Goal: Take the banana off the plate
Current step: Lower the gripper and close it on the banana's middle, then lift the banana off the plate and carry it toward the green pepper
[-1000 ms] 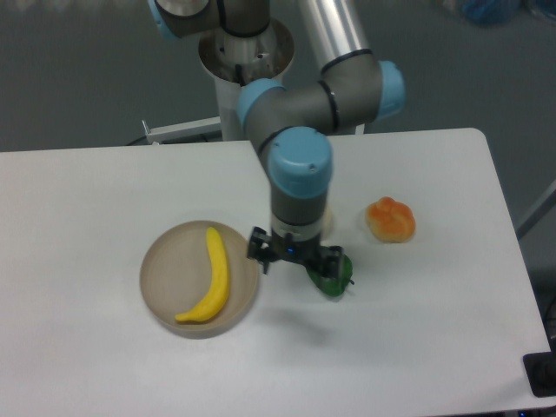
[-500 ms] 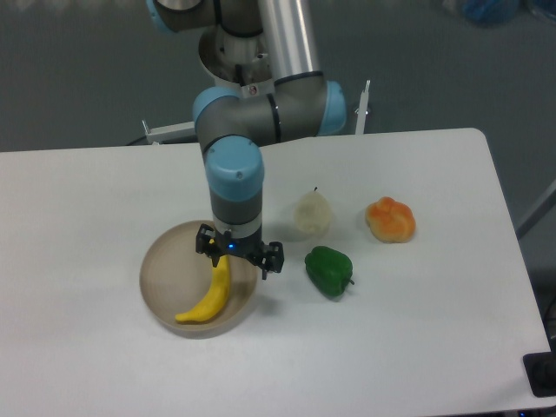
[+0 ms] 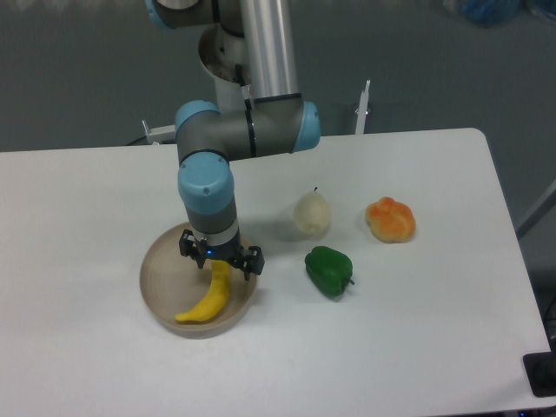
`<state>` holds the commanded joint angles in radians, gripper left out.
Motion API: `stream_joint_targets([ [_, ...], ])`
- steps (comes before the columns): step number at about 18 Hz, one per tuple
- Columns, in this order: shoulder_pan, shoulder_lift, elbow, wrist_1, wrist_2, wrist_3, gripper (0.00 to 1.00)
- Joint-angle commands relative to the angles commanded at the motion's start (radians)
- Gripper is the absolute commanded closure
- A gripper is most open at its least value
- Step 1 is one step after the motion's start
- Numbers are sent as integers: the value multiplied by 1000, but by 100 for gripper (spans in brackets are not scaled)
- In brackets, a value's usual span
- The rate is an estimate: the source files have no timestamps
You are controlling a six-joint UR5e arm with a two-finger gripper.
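Observation:
The yellow banana (image 3: 207, 301) lies in the tan plate (image 3: 159, 281) at the left of the white table. Only its lower half shows, curving down to the plate's front rim; the upper half is hidden under the wrist. My gripper (image 3: 220, 262) hangs directly over the banana's upper part, pointing straight down. Its fingers are spread wide open on either side of the fruit, not gripping it.
A pale cream pear (image 3: 312, 214) stands right of the arm. A green bell pepper (image 3: 329, 271) lies in front of it, and an orange pepper (image 3: 391, 219) sits farther right. The arm's base post (image 3: 244, 61) rises behind the table.
The arm has swung left from over the green pepper to above the plate, now covering the banana's upper half. The pear came into view as the arm cleared it.

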<state>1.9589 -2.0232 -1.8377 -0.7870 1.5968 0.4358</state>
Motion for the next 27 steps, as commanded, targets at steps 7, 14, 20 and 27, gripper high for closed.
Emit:
stream_joint_targets([
  [7,2,1,-2,-1,12,9,54],
  [14,3,8,-2,2,3,14,62],
  [20,31,86,21,-17,11,91,62],
  [27,211,130,155,-106,15,338,62],
])
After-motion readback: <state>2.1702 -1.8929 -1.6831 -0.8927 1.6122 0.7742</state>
